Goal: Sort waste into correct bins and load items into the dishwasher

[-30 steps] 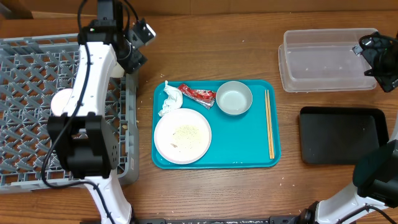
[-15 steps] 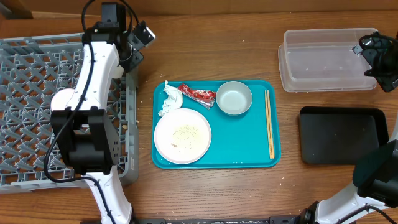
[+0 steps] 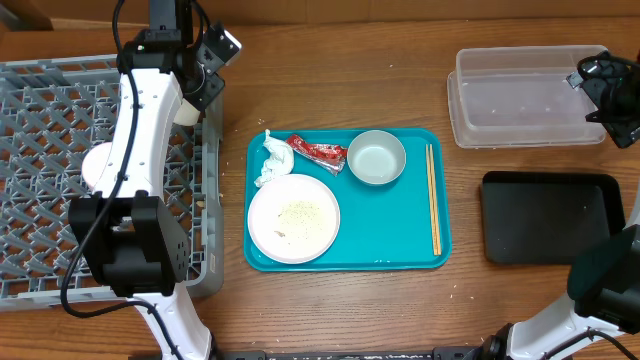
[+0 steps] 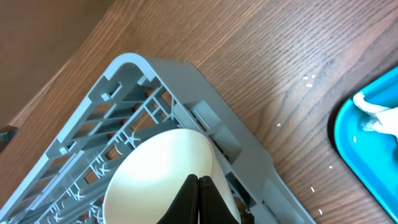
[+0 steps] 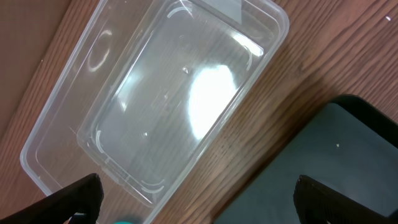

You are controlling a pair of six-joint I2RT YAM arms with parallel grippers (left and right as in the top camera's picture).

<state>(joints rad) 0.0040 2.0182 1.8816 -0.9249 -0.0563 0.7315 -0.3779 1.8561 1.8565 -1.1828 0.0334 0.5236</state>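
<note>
Hovering closed on nothing above the white cup (image 4: 158, 171) in the rack (image 4: 245, 152), left pincer (image 4: 198, 190) may tip it swinging away; right pincer (image 5: 199, 199) gapes open.

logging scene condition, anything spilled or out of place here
Yes: white crumbs are scattered on the bare wooden table between the grey rack and the teal tray, outside any bin. Rice-like bits also sit on the large white plate. Nothing looks broken.

I log: grey lattice rack (image 3: 40, 150); teal tray (image 3: 390, 220); white plate (image 3: 262, 235); red wrapper (image 3: 318, 152); clear tub (image 3: 520, 100); black tray (image 3: 550, 215); wood-grain desk (image 3: 330, 70).
</note>
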